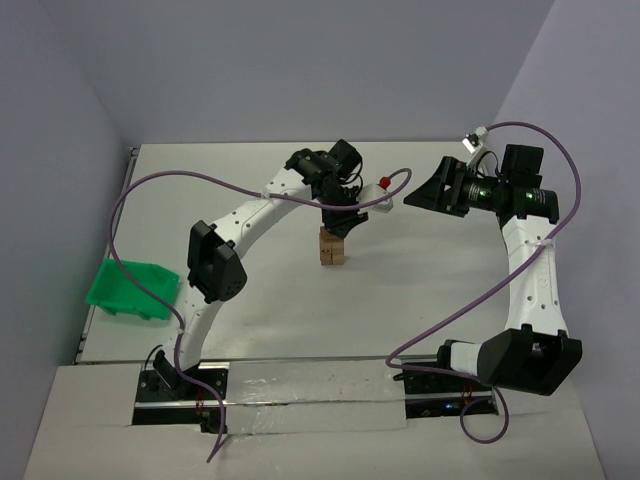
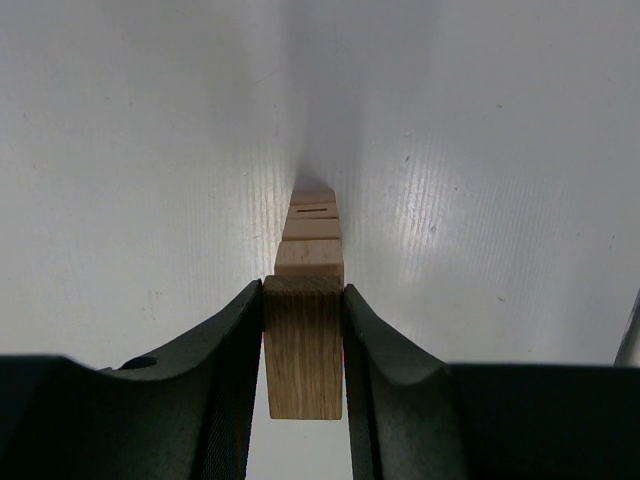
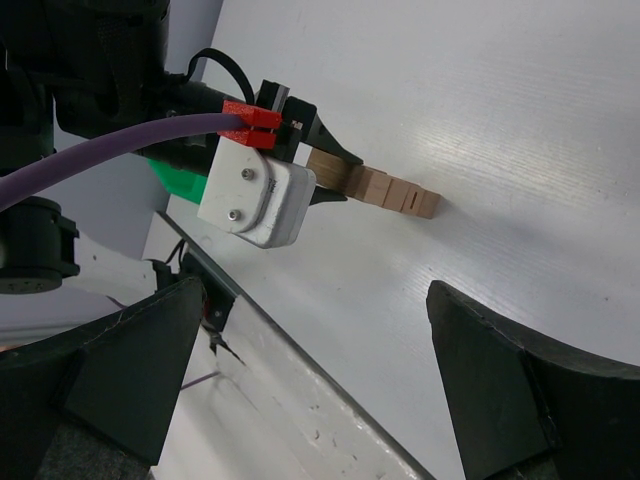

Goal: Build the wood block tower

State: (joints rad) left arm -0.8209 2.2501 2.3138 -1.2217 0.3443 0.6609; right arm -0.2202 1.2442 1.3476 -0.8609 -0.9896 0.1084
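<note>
While the left gripper (image 2: 303,292) pinches one block (image 2: 303,350) between its jaws, that block hangs directly over the tower (image 2: 311,232), a narrow stack of several blocks standing near the middle of the table (image 2: 120,150). The left wrist view looks straight down the stack, and the held block's sides line up closely with the blocks beneath. Whether its underside already touches the top one I cannot tell. The step in hand looks like the placement, and it likely calls for a slow, straight descent with no twist, so the faces meet flat and the edges sit flush. Any sideways drift would probably push the column over, since it is tall for its footprint. Release should come only once the block bears on the stack: part the jaws a little, evenly, then lift straight up so neither finger drags a corner. The right gripper (image 3: 315,290) hovers well off to the side with jaws spread wide and empty. It is best held clear of the tower during the placement.
</note>
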